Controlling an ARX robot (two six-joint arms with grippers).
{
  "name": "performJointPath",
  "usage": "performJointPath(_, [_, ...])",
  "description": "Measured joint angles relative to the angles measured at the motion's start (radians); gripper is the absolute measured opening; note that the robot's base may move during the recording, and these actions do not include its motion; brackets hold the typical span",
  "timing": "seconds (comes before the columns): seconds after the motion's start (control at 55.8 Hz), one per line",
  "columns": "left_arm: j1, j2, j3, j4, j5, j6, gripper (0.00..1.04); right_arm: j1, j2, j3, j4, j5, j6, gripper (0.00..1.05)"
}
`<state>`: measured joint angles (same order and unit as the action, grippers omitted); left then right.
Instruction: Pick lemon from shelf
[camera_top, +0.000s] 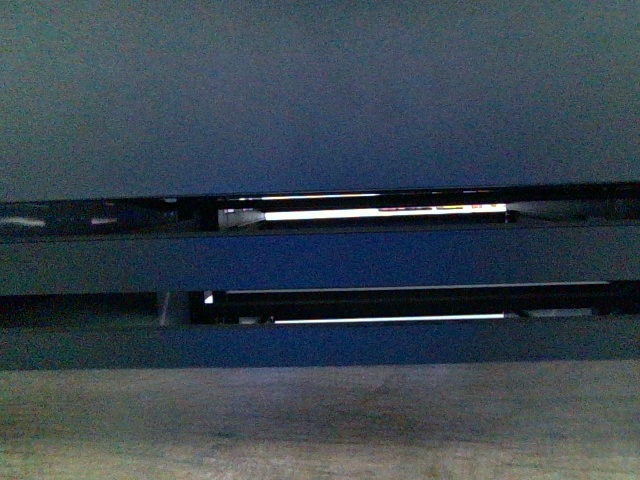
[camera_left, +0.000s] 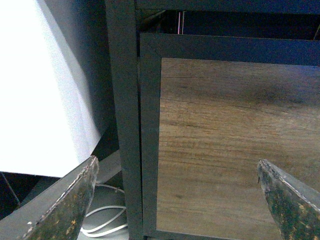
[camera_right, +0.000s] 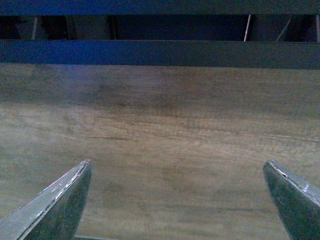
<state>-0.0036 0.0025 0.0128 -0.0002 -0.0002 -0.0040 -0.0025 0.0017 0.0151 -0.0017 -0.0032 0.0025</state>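
Note:
The lemon is out of view in all three views. The shelf (camera_top: 320, 262) fills the front view very close up: dark flat decks with thin bright gaps between them, and a strip of brown wood-grain panel along the bottom. My left gripper (camera_left: 177, 200) is open, facing the wood-grain front panel (camera_left: 235, 150) next to a black upright post (camera_left: 122, 115). My right gripper (camera_right: 177, 200) is open too, with nothing between its fingers, facing the same wood-grain panel (camera_right: 160, 145) below a dark deck edge (camera_right: 160, 54).
A bright white surface (camera_left: 40, 85) stands beside the shelf's post in the left wrist view. A white cable (camera_left: 102, 222) lies coiled on the floor below it. No arm shows in the front view.

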Motion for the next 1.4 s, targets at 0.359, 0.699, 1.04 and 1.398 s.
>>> performJointPath(0.359, [0.000, 0.000, 0.000, 0.000, 0.000, 0.000, 0.97, 0.000, 0.001, 0.000, 0.000, 0.002, 0.000, 1.02])
performJointPath(0.699, [0.000, 0.000, 0.000, 0.000, 0.000, 0.000, 0.97, 0.000, 0.001, 0.000, 0.000, 0.002, 0.000, 1.02])
performJointPath(1.04, [0.000, 0.000, 0.000, 0.000, 0.000, 0.000, 0.97, 0.000, 0.001, 0.000, 0.000, 0.003, 0.000, 1.02])
performJointPath(1.398, [0.000, 0.000, 0.000, 0.000, 0.000, 0.000, 0.97, 0.000, 0.001, 0.000, 0.000, 0.003, 0.000, 1.02])
